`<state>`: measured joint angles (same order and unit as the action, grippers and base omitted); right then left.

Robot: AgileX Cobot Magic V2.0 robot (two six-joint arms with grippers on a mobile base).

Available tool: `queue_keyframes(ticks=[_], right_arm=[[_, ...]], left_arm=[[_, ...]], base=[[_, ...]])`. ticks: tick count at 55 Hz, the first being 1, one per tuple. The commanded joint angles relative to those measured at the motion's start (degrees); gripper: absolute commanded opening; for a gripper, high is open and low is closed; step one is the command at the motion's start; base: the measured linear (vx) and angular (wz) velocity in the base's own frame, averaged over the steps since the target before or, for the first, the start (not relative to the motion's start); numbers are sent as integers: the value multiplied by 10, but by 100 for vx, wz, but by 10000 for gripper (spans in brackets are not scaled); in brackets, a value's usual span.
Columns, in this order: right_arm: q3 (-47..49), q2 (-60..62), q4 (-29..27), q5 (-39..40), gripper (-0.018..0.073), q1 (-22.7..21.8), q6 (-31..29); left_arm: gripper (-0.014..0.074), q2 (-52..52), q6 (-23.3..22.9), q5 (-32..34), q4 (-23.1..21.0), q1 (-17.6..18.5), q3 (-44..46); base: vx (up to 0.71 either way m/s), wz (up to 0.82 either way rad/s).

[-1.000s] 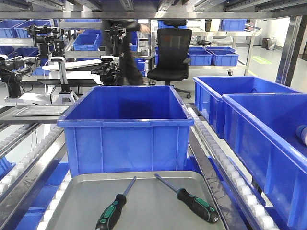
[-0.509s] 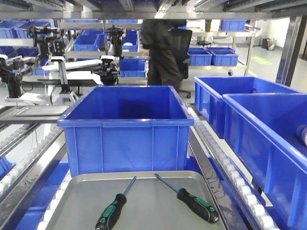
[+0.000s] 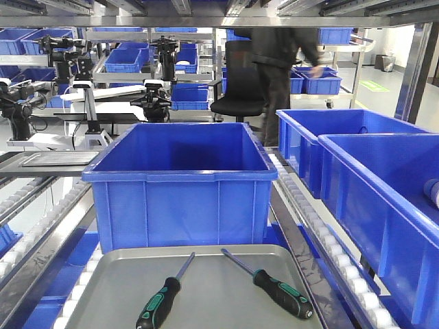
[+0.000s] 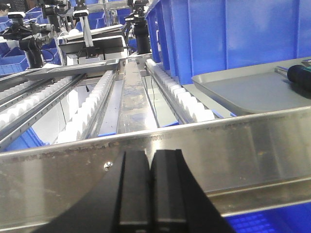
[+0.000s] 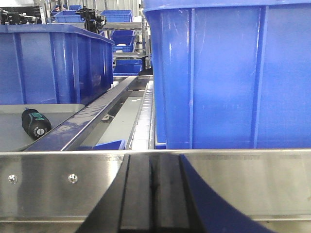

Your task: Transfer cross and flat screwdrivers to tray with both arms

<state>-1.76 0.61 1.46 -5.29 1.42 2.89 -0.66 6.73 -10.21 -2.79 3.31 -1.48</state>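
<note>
Screwdrivers [image 3: 226, 291] unmoved on tray [image 3: 116, 284]; bystander [image 3: 278, 75] shifted right.

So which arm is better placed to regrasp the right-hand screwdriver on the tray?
Right, probably. The right end effector sits just off the tray, with that screwdriver handle close; the left end effector is across the tray.

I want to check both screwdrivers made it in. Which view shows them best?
Exterior front-facing: both screwdrivers lie whole on the grey tray. The left wrist view catches only one handle at its edge; the right wrist view shows one handle end-on.
</note>
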Motion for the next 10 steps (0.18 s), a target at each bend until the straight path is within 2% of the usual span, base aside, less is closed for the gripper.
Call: queue_keyframes(ticks=[1, 10], right_arm=[[-4, 2, -1, 44, -8, -4, -1], [-4, 2, -1, 44, -8, -4, -1]], left_arm=[[3, -7, -5, 43, -1, 0, 14], [3, -7, -5, 43, -1, 0, 14]], base=[[0, 0], [0, 0]])
